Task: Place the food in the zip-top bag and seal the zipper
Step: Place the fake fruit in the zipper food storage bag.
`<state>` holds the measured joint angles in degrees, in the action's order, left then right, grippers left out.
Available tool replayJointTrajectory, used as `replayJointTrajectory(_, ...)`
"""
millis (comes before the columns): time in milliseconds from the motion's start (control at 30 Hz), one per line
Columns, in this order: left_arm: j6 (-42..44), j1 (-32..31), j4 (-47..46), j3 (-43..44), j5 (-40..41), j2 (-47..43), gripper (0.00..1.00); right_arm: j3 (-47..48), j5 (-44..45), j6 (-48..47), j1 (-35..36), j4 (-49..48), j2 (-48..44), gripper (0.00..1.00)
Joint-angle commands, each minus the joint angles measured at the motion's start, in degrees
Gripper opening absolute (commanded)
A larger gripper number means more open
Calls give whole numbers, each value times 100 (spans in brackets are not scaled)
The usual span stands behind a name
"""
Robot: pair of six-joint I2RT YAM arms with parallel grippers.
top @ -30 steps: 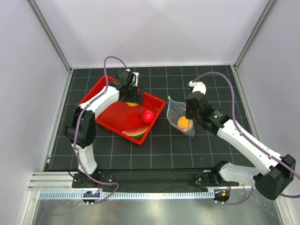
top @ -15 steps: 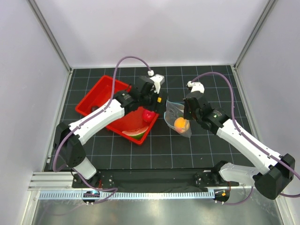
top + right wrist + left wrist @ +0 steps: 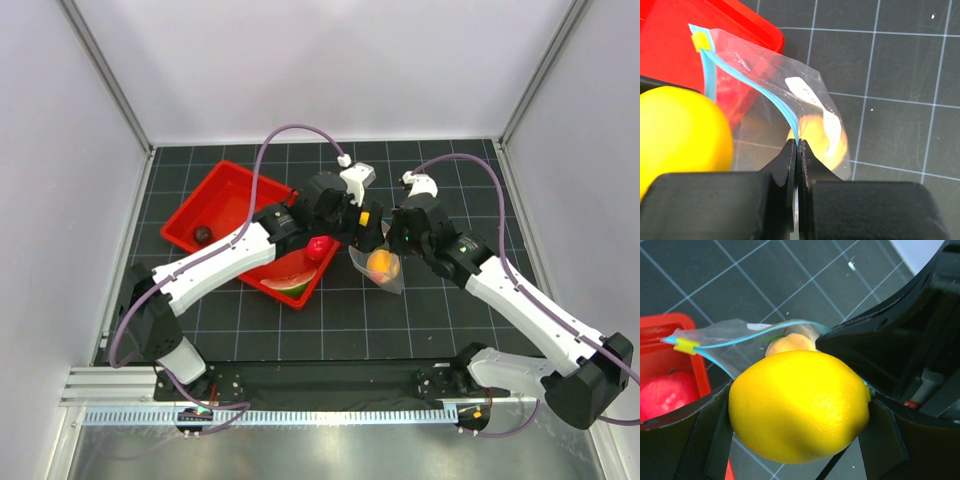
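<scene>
Whitish label [image 3: 801,90] on the zip-top bag [image 3: 765,75]: I cannot read its print. Bag is clear and crinkled with a teal zipper [image 3: 710,75], orange ball [image 3: 812,132] inside, just beside the red tray [image 3: 228,203]. Right claw [image 3: 798,150] is pinched on the zipper edge. Left claw [image 3: 800,415] is clamped on the lemon [image 3: 795,390] at the bag's mouth.

The yellow toy lemon [image 3: 800,407] is finely dimpled. The clear zip-top bag [image 3: 765,65] is thin, crinkly plastic; the red plastic tray [image 3: 230,198] shines on the matt black gridded surface [image 3: 330,320].
</scene>
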<state>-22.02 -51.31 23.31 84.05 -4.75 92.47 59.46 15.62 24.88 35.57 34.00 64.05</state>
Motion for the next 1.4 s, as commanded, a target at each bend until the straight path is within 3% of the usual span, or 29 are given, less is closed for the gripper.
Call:
replayJointTrajectory(0,-180,-19,-626,-3,-315,26,57,57,-190,192,-42,-262,-244,1)
replayJointTrajectory(100,-189,-28,-635,6,-324,149,66,57,-226,236,-59,-271,-288,1)
replayJointTrajectory(167,-206,-28,-591,6,-333,201,80,39,-243,245,-68,-262,-306,1)
replayJointTrajectory(333,-232,-63,-591,6,-395,211,83,-49,-375,333,-121,-332,-314,1)
replayJointTrajectory(433,-224,-72,-565,-3,-272,193,100,-93,-463,377,-165,-359,-341,1)
replayJointTrajectory(767,-277,-81,-372,32,0,184,100,-224,-639,438,-323,-385,-411,1)
replayJointTrajectory(1167,84,120,1333,200,2012,-176,100,-268,-507,298,-420,-253,-543,1)
replayJointTrajectory(1367,-48,508,1606,-205,2110,-115,100,-286,-507,271,-428,-245,-578,1)
